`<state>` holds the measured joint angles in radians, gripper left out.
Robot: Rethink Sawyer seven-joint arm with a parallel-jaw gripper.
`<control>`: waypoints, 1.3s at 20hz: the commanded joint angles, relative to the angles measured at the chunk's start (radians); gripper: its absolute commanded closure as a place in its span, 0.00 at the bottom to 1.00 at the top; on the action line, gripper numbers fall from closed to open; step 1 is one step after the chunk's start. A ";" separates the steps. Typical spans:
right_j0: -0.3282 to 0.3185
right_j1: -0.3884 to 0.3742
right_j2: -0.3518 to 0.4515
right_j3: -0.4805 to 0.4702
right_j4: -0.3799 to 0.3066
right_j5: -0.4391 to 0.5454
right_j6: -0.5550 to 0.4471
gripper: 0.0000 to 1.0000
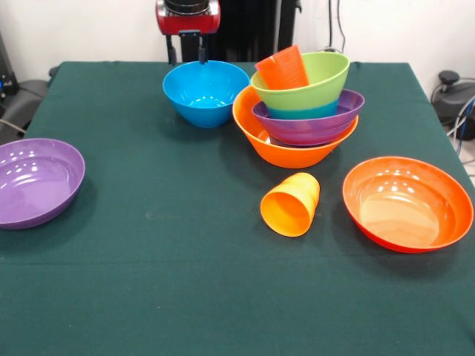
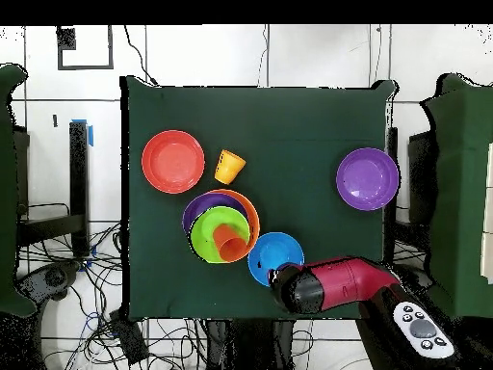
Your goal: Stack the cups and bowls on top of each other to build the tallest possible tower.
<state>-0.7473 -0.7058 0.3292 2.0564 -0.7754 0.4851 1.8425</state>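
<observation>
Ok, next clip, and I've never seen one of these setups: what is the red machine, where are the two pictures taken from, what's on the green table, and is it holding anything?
The red machine is a one-armed robot; its gripper hangs over the far rim of a loose blue bowl. Whether it grips anything cannot be told. One picture looks across the table towards the robot, the other straight down, robot at the bottom. On the table: a tilted stack of orange, purple, blue and green bowls with a red-orange cup leaning in the top, a yellow-orange cup on its side, a red-orange bowl and a purple bowl.
</observation>
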 commanded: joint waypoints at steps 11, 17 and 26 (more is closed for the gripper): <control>0.016 0.078 0.044 -0.131 -0.104 -0.058 -0.074 0.00; -0.005 0.056 0.056 -0.118 -0.101 -0.037 -0.096 0.00; -0.020 0.026 0.069 -0.108 -0.087 -0.005 -0.125 0.00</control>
<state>-0.7643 -0.6790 0.3292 2.0082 -0.8026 0.4851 1.8425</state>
